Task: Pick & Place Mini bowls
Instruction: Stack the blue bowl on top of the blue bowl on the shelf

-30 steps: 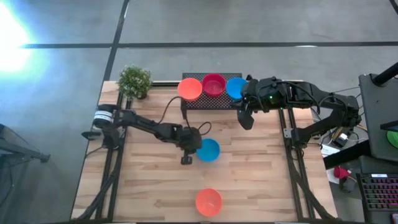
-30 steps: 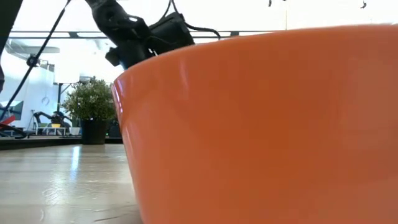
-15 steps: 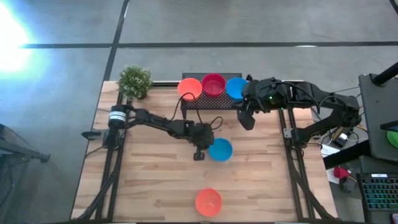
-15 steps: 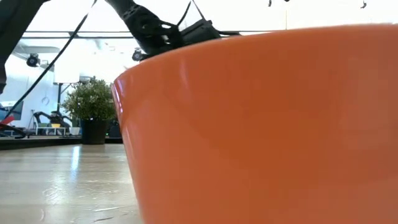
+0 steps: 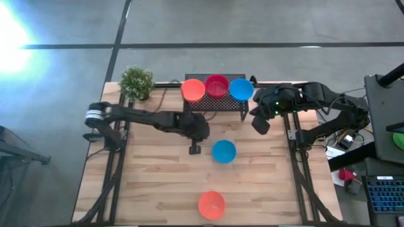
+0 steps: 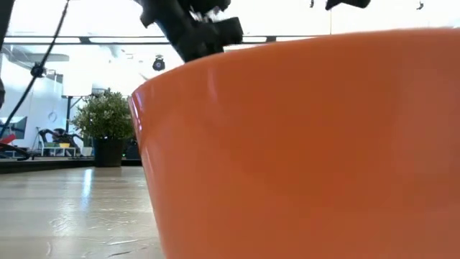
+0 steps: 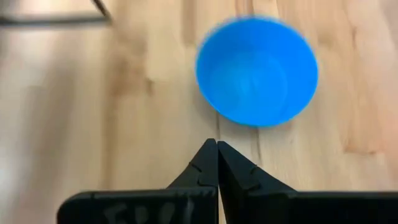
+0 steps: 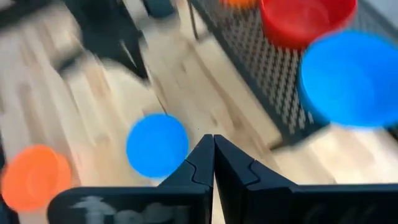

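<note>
A blue mini bowl (image 5: 223, 151) stands upright on the wooden table near its middle, and shows in the left wrist view as well (image 7: 257, 70). My left gripper (image 5: 194, 149) is shut just left of this bowl, apart from it (image 7: 217, 149). An orange bowl (image 5: 211, 205) sits near the table's near edge and fills the low view (image 6: 302, 151). An orange (image 5: 193, 89), a red (image 5: 216, 85) and a blue bowl (image 5: 241, 89) rest on the black mesh rack (image 5: 214, 103). My right gripper (image 5: 260, 124) is shut right of the rack (image 8: 213, 146).
A small green potted plant (image 5: 136, 82) stands at the table's far left corner. The black rack takes up the middle of the far edge. Bare wood (image 5: 145, 183) lies left of and around the two loose bowls. Equipment stands off the table's right side.
My left gripper, shut throughout, moved toward the table's right, and the blue bowl on the table slid right beside it. The gripper then drew back left and slightly toward the far edge, leaving the bowl where it stopped. My right gripper shifted right, away from the rack's blue bowl.
</note>
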Robot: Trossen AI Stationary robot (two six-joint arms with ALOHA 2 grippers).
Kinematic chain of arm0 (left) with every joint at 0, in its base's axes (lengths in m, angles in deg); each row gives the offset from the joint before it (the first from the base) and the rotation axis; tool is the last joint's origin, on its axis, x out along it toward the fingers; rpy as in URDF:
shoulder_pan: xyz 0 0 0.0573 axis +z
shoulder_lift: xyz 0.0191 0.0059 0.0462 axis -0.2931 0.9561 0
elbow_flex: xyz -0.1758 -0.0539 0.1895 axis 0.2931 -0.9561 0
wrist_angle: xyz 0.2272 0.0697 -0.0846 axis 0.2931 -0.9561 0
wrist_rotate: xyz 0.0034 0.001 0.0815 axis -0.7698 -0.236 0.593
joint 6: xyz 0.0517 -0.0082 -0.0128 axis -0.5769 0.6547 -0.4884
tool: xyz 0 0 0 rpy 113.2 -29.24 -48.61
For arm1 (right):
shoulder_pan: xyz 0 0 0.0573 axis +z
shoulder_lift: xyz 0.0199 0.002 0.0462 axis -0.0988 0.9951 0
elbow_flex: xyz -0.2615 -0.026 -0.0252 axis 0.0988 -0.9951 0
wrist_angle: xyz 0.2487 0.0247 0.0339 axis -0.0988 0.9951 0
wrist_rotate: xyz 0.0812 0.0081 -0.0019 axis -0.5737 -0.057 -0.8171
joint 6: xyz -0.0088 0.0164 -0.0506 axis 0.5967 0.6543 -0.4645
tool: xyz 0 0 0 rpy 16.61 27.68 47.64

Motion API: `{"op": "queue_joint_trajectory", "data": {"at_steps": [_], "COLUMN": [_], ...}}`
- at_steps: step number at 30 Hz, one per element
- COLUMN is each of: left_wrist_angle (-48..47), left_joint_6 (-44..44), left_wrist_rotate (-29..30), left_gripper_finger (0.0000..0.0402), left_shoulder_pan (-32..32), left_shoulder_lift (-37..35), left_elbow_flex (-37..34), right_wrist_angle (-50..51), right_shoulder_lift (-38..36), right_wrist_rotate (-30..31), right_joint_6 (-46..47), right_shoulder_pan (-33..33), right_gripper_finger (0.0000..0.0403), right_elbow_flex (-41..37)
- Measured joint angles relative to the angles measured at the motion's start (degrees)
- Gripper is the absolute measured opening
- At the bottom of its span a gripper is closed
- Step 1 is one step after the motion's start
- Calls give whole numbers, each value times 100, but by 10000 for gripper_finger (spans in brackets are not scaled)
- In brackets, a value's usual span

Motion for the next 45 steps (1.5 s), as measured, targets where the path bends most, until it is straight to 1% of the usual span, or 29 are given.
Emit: {"op": "queue_joint_trajectory", "data": {"at_steps": [3,6,9,15,20,23,29,34,41,45], "left_wrist_angle": [-97,-232,-323,-343,-486,-630,-761,-865,-888,-943], "left_joint_6": [158,253,291,298,299,279,270,238,233,232], "left_wrist_rotate": [225,512,742,827,1079,1268,1311,1309,1309,1306], "left_gripper_finger": [0,0,0,0,0,0,0,0,0,0], "left_shoulder_pan": [0,0,0,-23,-37,-37,-35,-35,-35,-35], "left_shoulder_lift": [-503,-983,-1477,-2276,-2721,-2879,-3025,-3029,-3027,-3025], "left_elbow_flex": [-37,-39,-39,-39,-39,-43,-44,-44,-44,-44], "right_wrist_angle": [260,327,242,-36,-818,-1190,-1244,-1375,-1472,-1589], "right_shoulder_lift": [-4,-4,-4,4,136,347,990,1601,2452,2750], "right_wrist_rotate": [-71,-455,-660,-713,-729,-811,-910,-1153,-1201,-1461], "right_joint_6": [67,227,306,732,1911,2314,2590,2403,1963,1807], "right_shoulder_pan": [0,0,7,2,-1,-4,-11,-9,-9,-11], "right_gripper_finger": [9,11,22,69,109,126,146,150,150,147], "right_elbow_flex": [-187,-402,-654,-1274,-1845,-2121,-2341,-2340,-2120,-2046]}}
